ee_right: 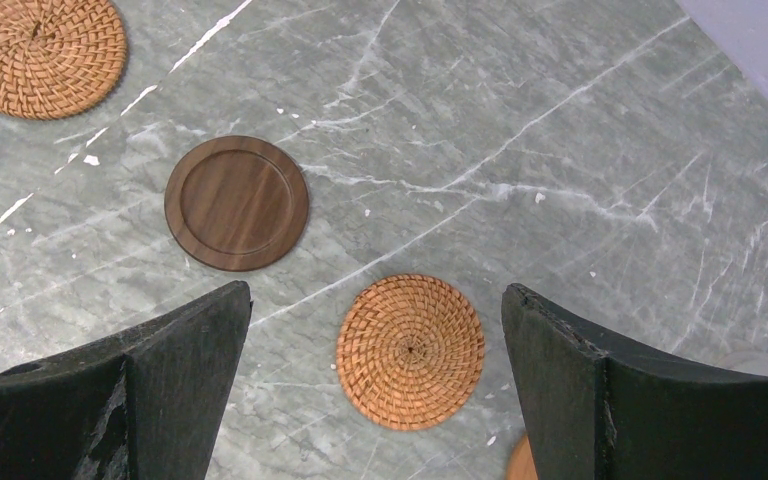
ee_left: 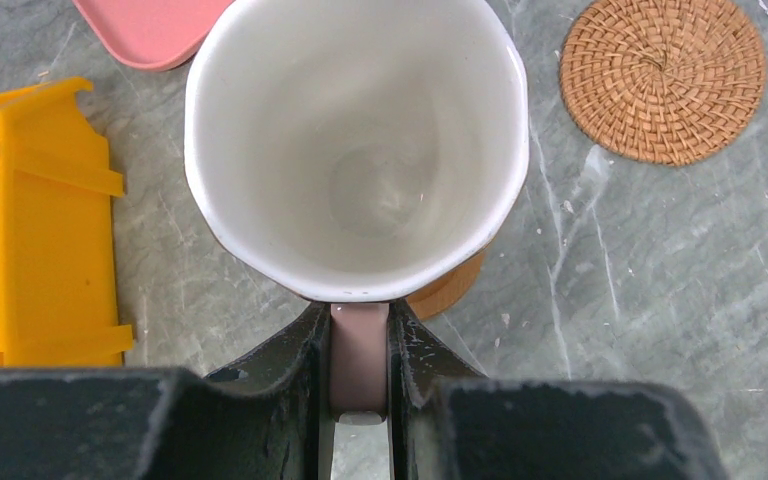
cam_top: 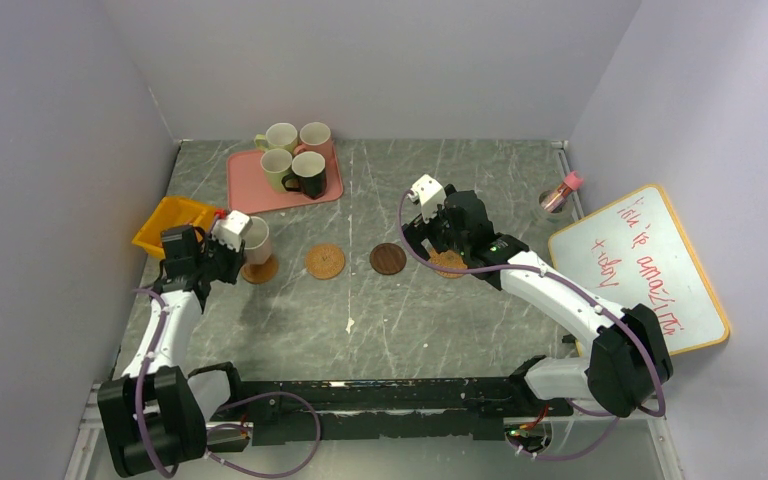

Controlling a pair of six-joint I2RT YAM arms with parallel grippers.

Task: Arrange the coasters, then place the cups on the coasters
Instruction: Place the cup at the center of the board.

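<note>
At the left, the left gripper (ee_left: 360, 335) pinches the handle of a pink ceramic mug with a pale inside (ee_left: 360, 150). The mug is over a smooth orange-brown round coaster (ee_left: 452, 290) that peeks out on one side. It would be best to centre the mug and keep it level before letting go. That arm reaches forward, wrist tilted. Further right, the right gripper (ee_right: 375, 290) hangs spread wide and empty above a woven tan round coaster (ee_right: 410, 352).

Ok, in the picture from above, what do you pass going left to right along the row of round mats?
Pink-handled ceramic mug, white inside, gripped by the left pincer over an orange-brown round coaster → tan woven round coaster → dark brown wooden round coaster → second tan woven round coaster.
</note>
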